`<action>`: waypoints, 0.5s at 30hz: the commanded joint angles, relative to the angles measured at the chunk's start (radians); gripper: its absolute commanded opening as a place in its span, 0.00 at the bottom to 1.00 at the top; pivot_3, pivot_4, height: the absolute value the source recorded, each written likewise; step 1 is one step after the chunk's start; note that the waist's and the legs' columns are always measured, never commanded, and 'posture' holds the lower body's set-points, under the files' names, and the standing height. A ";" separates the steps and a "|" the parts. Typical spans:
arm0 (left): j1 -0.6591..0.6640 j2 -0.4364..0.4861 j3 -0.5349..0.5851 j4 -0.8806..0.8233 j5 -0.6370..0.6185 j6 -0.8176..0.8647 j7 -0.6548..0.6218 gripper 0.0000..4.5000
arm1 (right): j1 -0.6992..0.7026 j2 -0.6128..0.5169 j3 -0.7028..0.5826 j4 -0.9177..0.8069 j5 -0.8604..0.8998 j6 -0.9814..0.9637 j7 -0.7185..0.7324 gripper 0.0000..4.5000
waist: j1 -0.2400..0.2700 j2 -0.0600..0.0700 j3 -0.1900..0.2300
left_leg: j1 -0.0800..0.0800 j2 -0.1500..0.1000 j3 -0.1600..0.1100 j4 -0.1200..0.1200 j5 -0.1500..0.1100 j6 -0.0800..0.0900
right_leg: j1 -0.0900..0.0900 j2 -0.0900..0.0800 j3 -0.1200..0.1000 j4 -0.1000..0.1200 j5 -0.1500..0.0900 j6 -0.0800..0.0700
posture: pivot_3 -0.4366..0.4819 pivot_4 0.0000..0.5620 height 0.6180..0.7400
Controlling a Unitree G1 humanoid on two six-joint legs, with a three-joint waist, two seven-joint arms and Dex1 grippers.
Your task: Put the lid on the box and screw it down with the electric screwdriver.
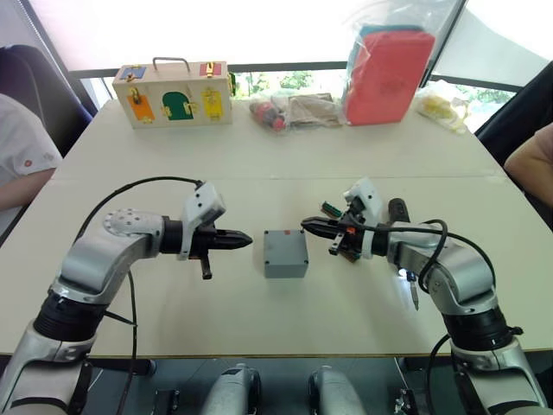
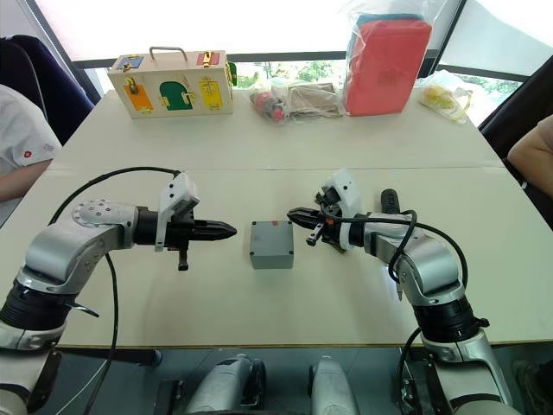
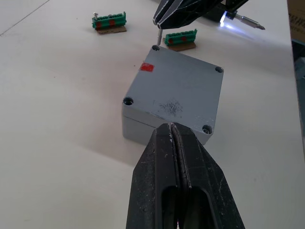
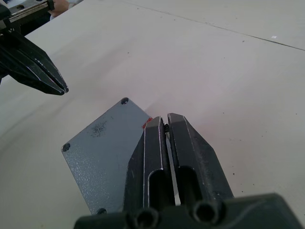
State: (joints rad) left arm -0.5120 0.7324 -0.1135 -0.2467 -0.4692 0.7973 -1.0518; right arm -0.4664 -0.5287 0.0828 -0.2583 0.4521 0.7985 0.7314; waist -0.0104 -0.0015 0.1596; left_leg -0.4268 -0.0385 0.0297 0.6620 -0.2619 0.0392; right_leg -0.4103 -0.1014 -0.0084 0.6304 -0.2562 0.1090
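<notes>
The grey lid [image 1: 285, 245] sits on the grey box [image 3: 143, 128] at the table's middle, with a red mark near one corner. My left gripper [image 1: 249, 239] hovers just left of the box, shut and empty. On the box's right, my right gripper [image 1: 304, 225] is shut on a small screw [image 3: 158, 36], which hangs just above a lid corner hole [image 3: 155, 47]. The black electric screwdriver [image 1: 397, 213] lies on the table behind my right forearm, with its white light [image 3: 224, 19] lit at the tip.
Two green screw holders [image 3: 108, 21] [image 3: 180, 38] lie to the right of the box. Along the far edge stand a wooden latch box [image 1: 173, 93], a bag of small parts [image 1: 289, 111] and a red pouch [image 1: 389, 73]. A person sits at each side [image 1: 17, 156] [image 1: 531, 156].
</notes>
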 commanded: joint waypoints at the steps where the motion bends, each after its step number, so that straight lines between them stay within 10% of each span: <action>1: -0.020 -0.004 0.001 -0.002 -0.002 -0.018 0.002 0.00 | -0.010 0.003 -0.005 -0.013 -0.001 -0.020 -0.001 0.01 | 0.000 0.000 0.000 | 0.000 0.000 0.000 0.000 0.000 0.000 | 0.000 0.000 0.000 0.000 0.000 0.000 | 0.48 0.27 1.00; 15: -0.013 -0.006 -0.002 -0.002 -0.001 -0.023 0.014 0.00 | -0.011 0.010 0.019 0.030 -0.032 -0.057 -0.001 0.01 | 0.000 0.000 0.000 | 0.000 0.000 0.000 0.000 0.000 0.000 | 0.000 0.001 0.000 0.000 0.000 0.000 | 0.48 0.27 1.00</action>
State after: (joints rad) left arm -0.5142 0.7238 -0.1303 -0.2354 -0.4665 0.7936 -1.0397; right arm -0.4664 -0.5255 0.1103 -0.2168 0.4204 0.7594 0.7318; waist -0.0105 -0.0015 0.1596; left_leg -0.4268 -0.0385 0.0297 0.6624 -0.2618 0.0394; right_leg -0.4100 -0.0999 -0.0085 0.6305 -0.2562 0.1091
